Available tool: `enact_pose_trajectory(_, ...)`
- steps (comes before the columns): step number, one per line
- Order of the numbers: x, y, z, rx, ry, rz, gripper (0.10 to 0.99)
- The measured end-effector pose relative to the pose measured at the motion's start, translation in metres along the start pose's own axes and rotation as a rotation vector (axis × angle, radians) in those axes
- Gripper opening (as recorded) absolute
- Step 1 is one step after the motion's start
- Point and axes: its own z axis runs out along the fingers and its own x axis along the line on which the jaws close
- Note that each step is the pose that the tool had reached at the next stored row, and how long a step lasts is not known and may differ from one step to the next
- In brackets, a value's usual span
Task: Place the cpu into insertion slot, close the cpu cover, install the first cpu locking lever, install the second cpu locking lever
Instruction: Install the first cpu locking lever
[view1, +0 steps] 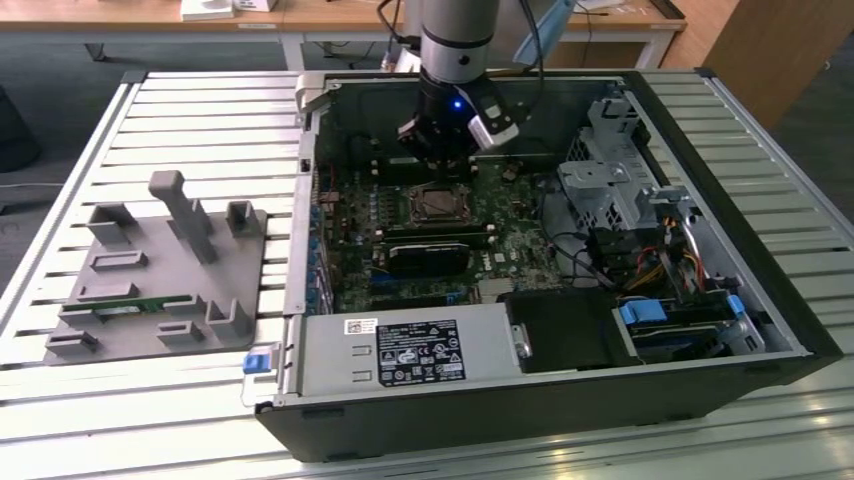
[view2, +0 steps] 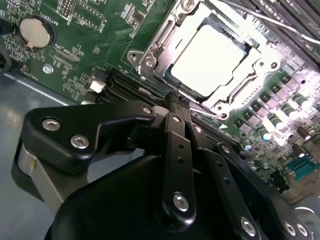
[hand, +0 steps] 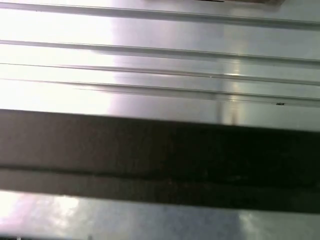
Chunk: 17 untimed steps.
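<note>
Second wrist view: my gripper (view2: 176, 102) hangs just short of the insertion slot (view2: 150, 52), its black fingers (view2: 172, 117) drawn tight together with nothing between them. Just beyond my fingertips, the cpu (view2: 212, 57) lies flat in the socket, its pale top glaring under the light. The cpu cover (view2: 260, 65) appears to be down around it, the chip showing through the square window, though the glare keeps me from being sure the frame sits fully flush. A thin metal rod runs along the socket edge nearest my fingertips; I take it for one of the locking levers, but I cannot tell whether it is hooked.

In the exterior view, my gripper (view1: 438, 168) stands over the motherboard inside the open computer case (view1: 747, 330), with the insertion slot (view1: 438, 204) directly below and just ahead of it. The grey fixture tray (view1: 147, 290) lies well apart from me, outside the case, on the slatted table (view1: 174, 100).

By my reading, the chip is placed and the cover closed, so the work in hand is the first locking lever. That calls for closed fingertips to bear squarely on the thin rod, press it down, and sweep it sideways under its catch without scraping the board.
</note>
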Motion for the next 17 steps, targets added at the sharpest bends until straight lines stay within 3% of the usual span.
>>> enact_pose_trajectory(4,-0.001,0.0,0.0,-0.014,-0.0007,-0.001,0.106)
enact_pose_trajectory(9,-0.0059,-0.0003,0.0,-0.014,-0.0006,0.0,0.106)
enact_pose_trajectory(17,-0.0068,-0.0005,0.0038,-0.011,-0.0005,-0.001,0.106)
